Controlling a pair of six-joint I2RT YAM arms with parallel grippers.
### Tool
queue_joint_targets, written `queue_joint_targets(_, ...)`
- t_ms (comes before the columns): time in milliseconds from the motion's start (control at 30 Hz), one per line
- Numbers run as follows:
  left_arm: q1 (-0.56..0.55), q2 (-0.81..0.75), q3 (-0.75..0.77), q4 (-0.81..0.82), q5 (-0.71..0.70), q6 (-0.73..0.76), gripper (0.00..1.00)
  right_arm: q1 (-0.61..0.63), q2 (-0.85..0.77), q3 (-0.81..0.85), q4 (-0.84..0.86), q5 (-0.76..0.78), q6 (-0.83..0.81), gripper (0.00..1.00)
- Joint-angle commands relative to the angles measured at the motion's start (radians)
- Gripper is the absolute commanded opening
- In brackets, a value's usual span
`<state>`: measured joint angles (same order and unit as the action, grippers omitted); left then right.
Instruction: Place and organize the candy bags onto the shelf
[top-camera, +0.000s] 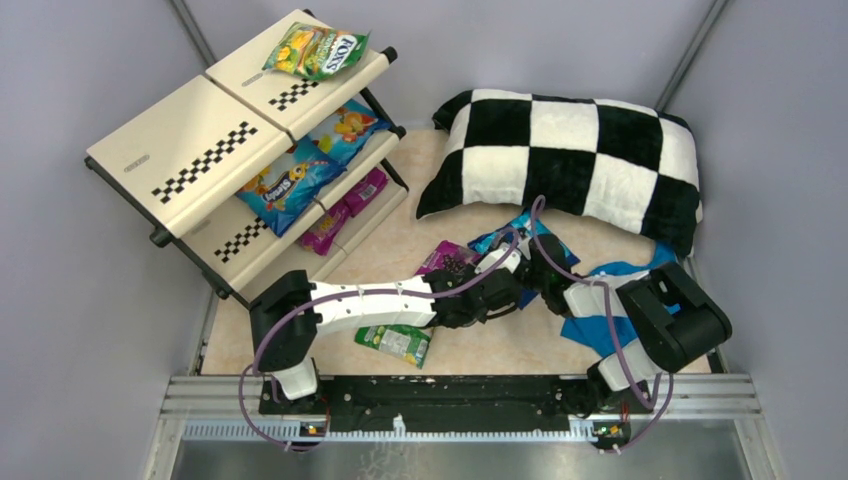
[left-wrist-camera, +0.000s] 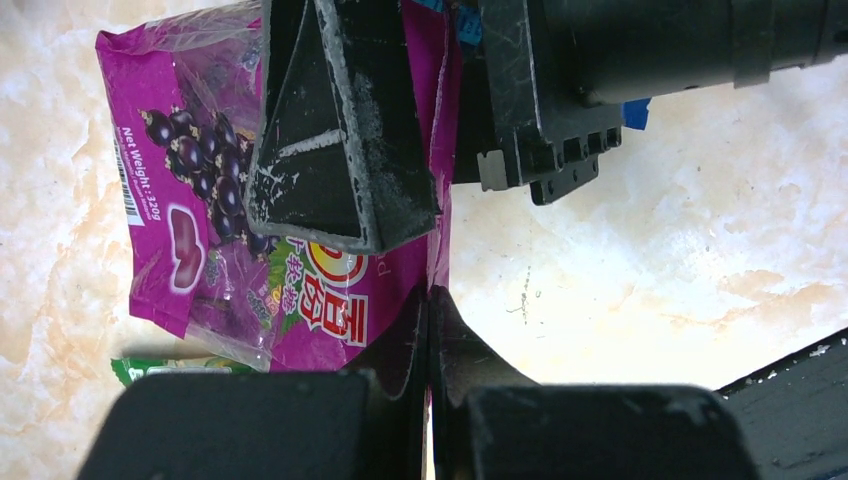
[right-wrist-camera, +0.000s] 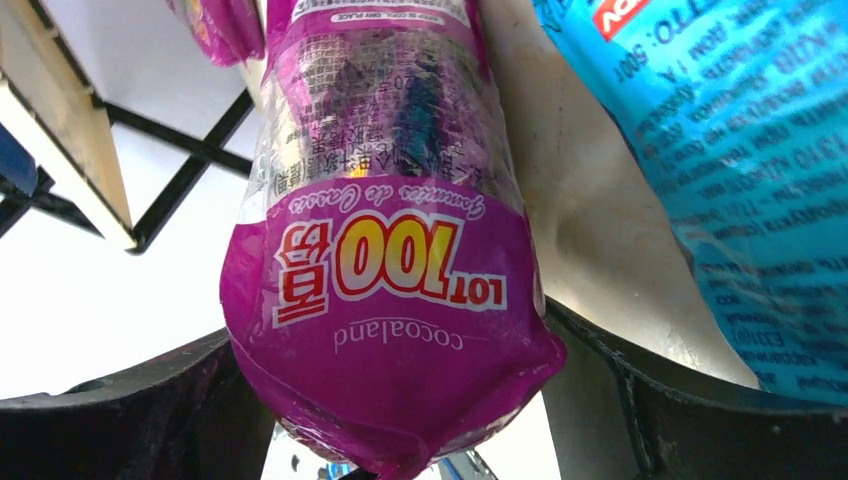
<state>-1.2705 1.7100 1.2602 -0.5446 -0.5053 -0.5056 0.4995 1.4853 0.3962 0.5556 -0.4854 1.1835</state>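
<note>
pale marbled tabletop between grey walls; left gripper pinches an edge of the magenta candy bag, right gripper spread open around it.

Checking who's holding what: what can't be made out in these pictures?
Top view: left arm and right arm cover most of the magenta bag, hiding any grip.
Left wrist view: left fingers hide most of the green bag.
Right wrist view: the magenta bag covers the right fingers' tips.

Magenta candy bag apart from stocked cream shelf
</note>
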Motion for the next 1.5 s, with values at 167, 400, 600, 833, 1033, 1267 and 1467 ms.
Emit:
queue_joint_targets(167,0.007,-0.065,-0.016,0.072,0.035,0.018,0.0,-0.061,0.058,0.044,0.077,-0.209,-0.138,0.81)
queue_joint_targets(400,0.007,-0.087,-0.042,0.099,0.079,0.0,0.08,-0.061,0.073,0.071,0.065,-0.182,-0.126,0.74)
queue_joint_targets(600,0.007,-0.165,-0.054,0.112,0.105,0.025,0.42,-0.028,0.091,0.019,0.228,-0.12,-0.016,0.67)
queue_joint_targets(833,0.011,-0.307,0.036,0.113,0.123,0.159,0.83,-0.016,0.053,0.018,0.204,-0.009,-0.016,0.51)
queue_joint_targets(1033,0.033,-0.291,0.338,0.06,0.062,0.396,0.98,-0.017,0.051,0.046,0.23,-0.02,0.007,0.4)
queue_joint_targets(1267,0.14,-0.231,0.433,0.253,0.064,0.654,0.99,0.009,0.015,0.102,0.307,-0.061,0.125,0.35)
queue_joint_targets(1467,0.302,-0.301,0.315,0.32,0.202,0.586,0.99,0.128,-0.006,0.23,0.23,0.046,0.137,0.35)
